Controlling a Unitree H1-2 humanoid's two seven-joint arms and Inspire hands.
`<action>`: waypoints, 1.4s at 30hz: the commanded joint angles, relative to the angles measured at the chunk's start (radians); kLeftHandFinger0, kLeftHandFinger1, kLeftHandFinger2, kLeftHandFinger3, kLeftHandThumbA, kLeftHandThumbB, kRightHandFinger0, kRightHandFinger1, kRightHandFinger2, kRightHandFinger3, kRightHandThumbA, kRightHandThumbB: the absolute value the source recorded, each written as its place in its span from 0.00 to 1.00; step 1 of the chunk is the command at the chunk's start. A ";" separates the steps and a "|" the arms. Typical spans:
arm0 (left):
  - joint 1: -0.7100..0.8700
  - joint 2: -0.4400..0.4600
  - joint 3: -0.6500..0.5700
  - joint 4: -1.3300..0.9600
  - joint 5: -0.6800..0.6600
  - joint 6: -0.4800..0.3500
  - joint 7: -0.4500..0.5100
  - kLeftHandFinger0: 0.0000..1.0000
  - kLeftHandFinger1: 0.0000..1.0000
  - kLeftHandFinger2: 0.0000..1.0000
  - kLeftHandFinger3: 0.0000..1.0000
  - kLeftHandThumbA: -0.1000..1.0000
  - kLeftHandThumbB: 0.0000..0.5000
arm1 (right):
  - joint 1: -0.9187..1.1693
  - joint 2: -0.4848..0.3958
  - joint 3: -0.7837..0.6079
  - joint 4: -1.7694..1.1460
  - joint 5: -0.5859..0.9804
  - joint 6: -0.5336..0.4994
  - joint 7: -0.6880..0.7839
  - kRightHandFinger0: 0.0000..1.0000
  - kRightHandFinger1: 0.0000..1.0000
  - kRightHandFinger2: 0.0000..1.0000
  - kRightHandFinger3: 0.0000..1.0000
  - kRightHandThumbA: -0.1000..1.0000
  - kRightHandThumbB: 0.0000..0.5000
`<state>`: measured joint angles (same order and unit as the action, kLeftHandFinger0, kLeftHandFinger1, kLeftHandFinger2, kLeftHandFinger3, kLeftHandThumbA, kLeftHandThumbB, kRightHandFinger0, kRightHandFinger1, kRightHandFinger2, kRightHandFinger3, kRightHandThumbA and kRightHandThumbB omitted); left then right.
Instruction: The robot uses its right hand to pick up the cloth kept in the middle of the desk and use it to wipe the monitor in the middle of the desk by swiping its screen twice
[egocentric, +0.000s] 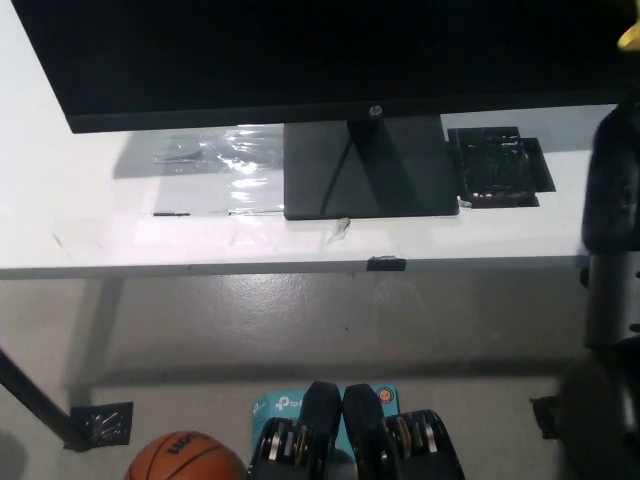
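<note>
1. Where the black right arm (612, 240) rises along the picture's right edge, it reaches up past the white bench (90, 215) toward the top right corner.
2. A small scrap of yellow cloth (630, 38) shows at that corner, at the very edge, beside the monitor (320, 55).
3. The right hand itself is out of frame, so I cannot tell how its fingers are set; the cloth up there suggests they grip it, but that is a guess.
4. The left hand is not visible.
5. The monitor's dark screen fills the top of the picture; its square base (370, 170) stands mid-bench, with a black tray (497, 165) just beside it.
6. Judged step: bringing the cloth to the screen for wiping.
7. To do it well, press the cloth flat and lightly on the glass, sweep straight across, and keep the arm clear of the base so the monitor does not tip.
8. A basketball (185, 458) lies on the floor below.
</note>
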<state>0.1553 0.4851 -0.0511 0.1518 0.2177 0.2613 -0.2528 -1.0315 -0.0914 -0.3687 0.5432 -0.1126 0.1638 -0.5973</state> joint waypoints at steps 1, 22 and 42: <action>0.004 0.040 0.009 -0.038 0.013 -0.023 0.007 0.66 0.57 0.00 0.00 0.55 1.00 | -0.076 -0.136 0.350 0.219 -0.405 -0.179 -0.137 0.00 0.00 0.36 0.00 0.00 0.17; 0.012 0.035 0.006 -0.040 0.017 -0.021 0.001 0.68 0.58 0.00 0.00 0.54 1.00 | -0.077 -0.007 0.566 0.099 -0.404 -0.179 -0.228 0.00 0.00 0.22 0.10 0.00 0.56; 0.013 0.030 -0.028 -0.031 0.035 -0.035 0.001 0.72 0.60 0.00 0.00 0.56 1.00 | -0.134 0.181 0.715 0.221 -0.511 -0.180 -0.227 0.00 0.01 0.46 0.15 0.00 0.45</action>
<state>0.1626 0.4903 -0.0738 0.1324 0.2384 0.2592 -0.2531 -1.0925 0.0873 0.3214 0.7453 -0.5556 0.0031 -0.8177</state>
